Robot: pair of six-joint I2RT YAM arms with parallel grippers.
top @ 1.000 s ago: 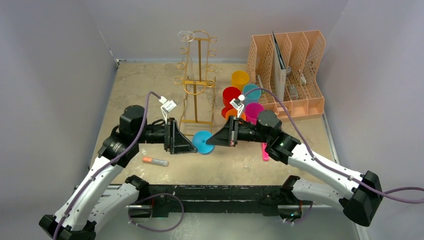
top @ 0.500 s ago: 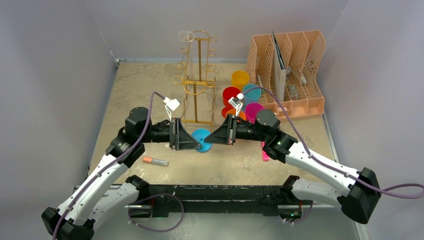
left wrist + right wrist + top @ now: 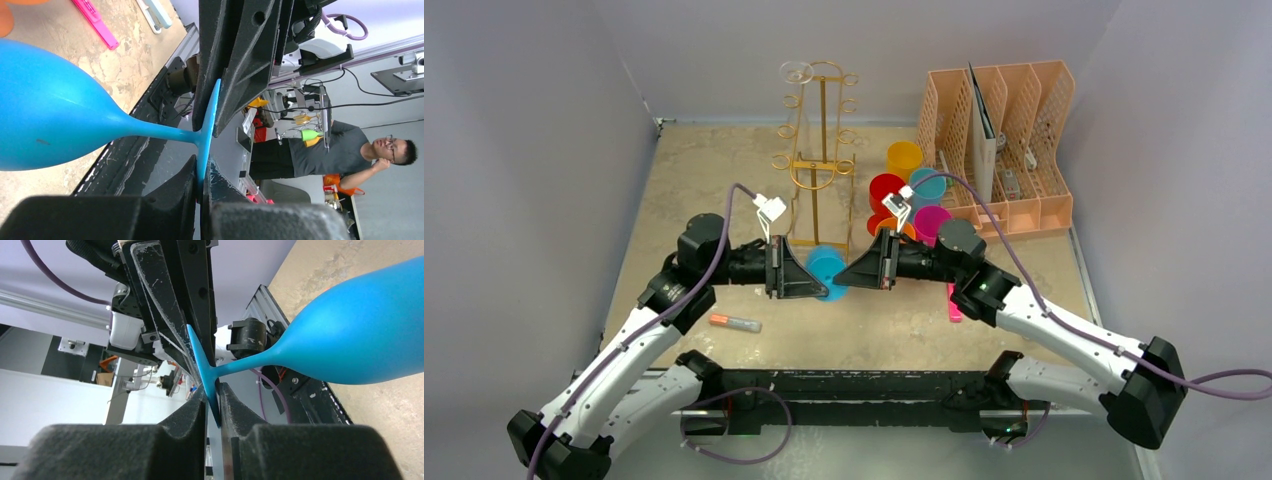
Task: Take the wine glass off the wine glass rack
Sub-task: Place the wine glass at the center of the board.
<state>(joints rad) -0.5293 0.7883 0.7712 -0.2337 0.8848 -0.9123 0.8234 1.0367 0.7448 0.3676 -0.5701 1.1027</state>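
Note:
A blue wine glass (image 3: 827, 268) hangs upside down in the air between my two grippers, in front of the gold wire wine glass rack (image 3: 822, 150). The left gripper (image 3: 202, 170) is shut on the rim of the glass's flat foot, and the bowl (image 3: 50, 105) points down. The right gripper (image 3: 214, 395) has the opposite rim of the foot between its jaws, which stand slightly parted with a slit of light beside the foot. A clear wine glass (image 3: 796, 72) hangs upside down at the rack's top left.
Coloured cups (image 3: 904, 158) stand right of the rack. A peach file organiser (image 3: 1009, 150) fills the back right. A pink object (image 3: 952, 303) lies under the right arm, and an orange and grey marker (image 3: 734, 322) lies near the left arm.
The left gripper moved right and shut on the foot of the blue glass. The right jaws eased slightly apart. The glass shifted a little towards the rack.

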